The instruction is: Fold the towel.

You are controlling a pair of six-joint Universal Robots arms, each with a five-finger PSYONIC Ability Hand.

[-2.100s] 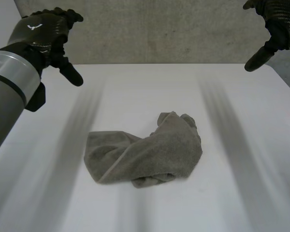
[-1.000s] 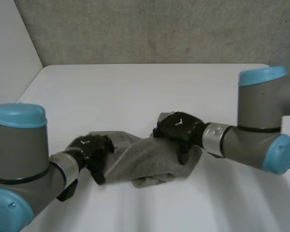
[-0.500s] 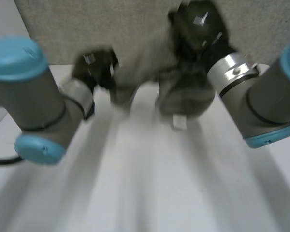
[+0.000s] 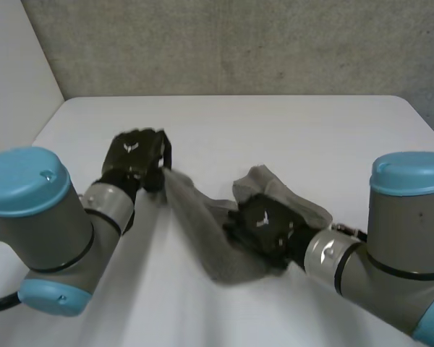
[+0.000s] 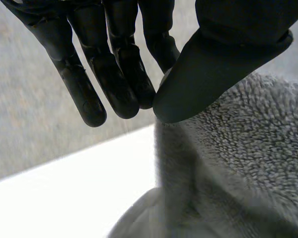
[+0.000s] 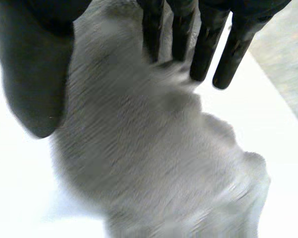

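Left hand (image 4: 134,162) pinches grey towel (image 4: 199,225) edge, thumb against fingertips (image 5: 121,84); right hand (image 4: 264,224) is open over bunched towel.

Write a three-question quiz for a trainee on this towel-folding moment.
1. True or false: the left robot hand pinches the grey towel between thumb and fingers.
2. Pick one. The towel is: A) folded into a neat square; B) bunched, gripped by the left robot hand only; C) spread flat and smooth.
3. Fill in: in the head view, the robot hand reaching farther across the white table is the ____ one.
Key: 1 true; 2 B; 3 left.
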